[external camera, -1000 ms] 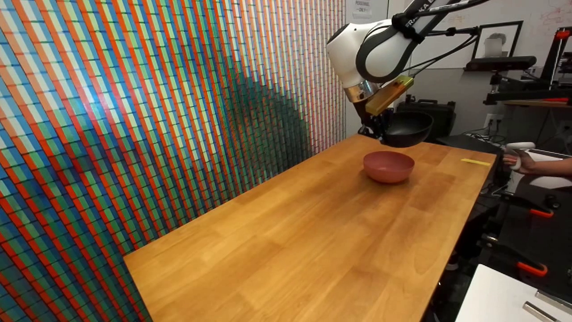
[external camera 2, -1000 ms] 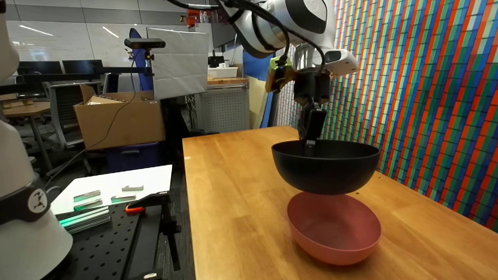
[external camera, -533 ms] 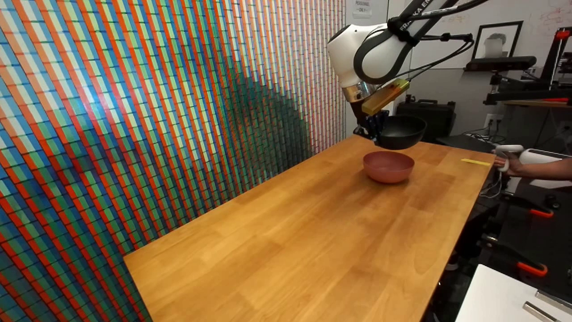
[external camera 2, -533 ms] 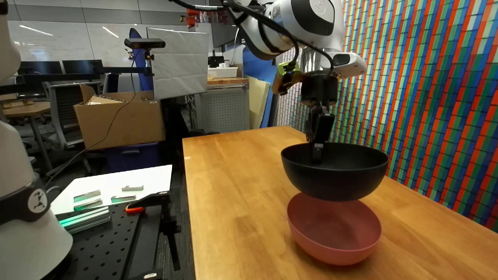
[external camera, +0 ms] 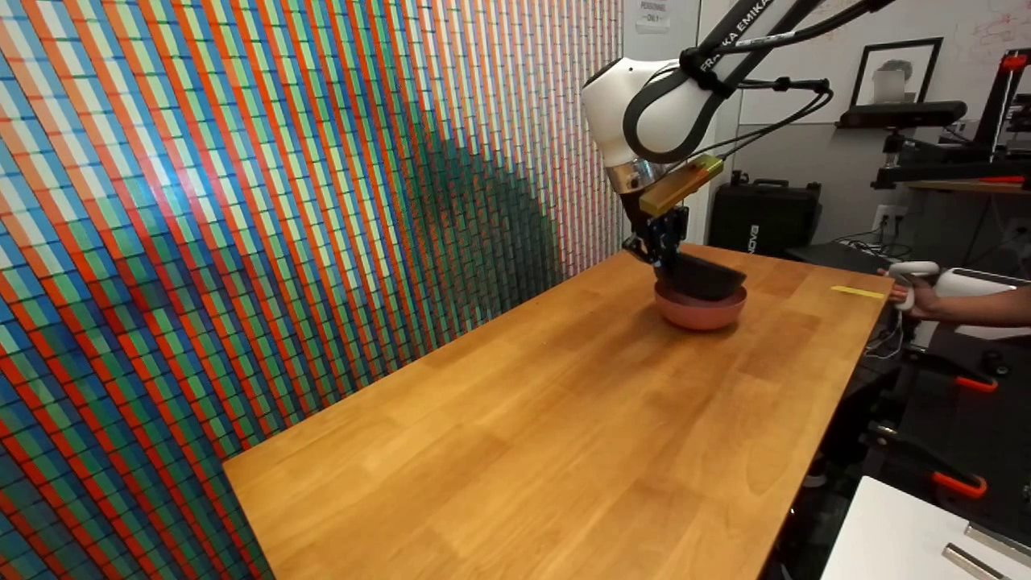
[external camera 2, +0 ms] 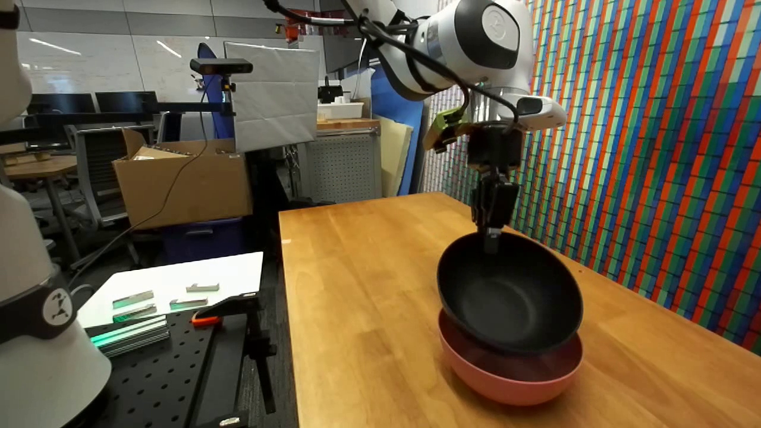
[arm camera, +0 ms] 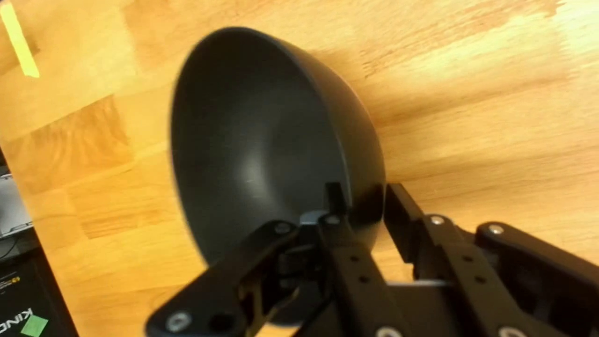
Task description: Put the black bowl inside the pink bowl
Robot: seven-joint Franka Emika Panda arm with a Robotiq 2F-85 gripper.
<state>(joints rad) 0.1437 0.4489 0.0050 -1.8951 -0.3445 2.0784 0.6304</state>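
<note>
The glossy black bowl (external camera 2: pixel 511 297) is tilted, its far side raised by my fingers and its low side reaching into the mouth of the pink bowl (external camera 2: pixel 512 383). Both bowls also show in an exterior view, the black bowl (external camera: pixel 709 279) leaning over the pink bowl (external camera: pixel 701 314) on the table. In the wrist view the black bowl (arm camera: pixel 248 140) hides the pink bowl. My gripper (arm camera: pixel 361 199) stands astride the black bowl's wall, one finger inside and one outside. The jaws are apart, with a gap wider than the thin wall.
The wooden table (external camera: pixel 515 435) runs beside a colourful tiled wall (external camera: pixel 322 201). A strip of yellow tape (external camera: pixel 857 292) lies near the table's edge. A person's hand (external camera: pixel 922 298) holds a white controller beside the table.
The black bowl was held level above the pink bowl; it has come down and tipped, its low side now at the pink bowl. My arm has moved lower. The pink bowl has not moved.
</note>
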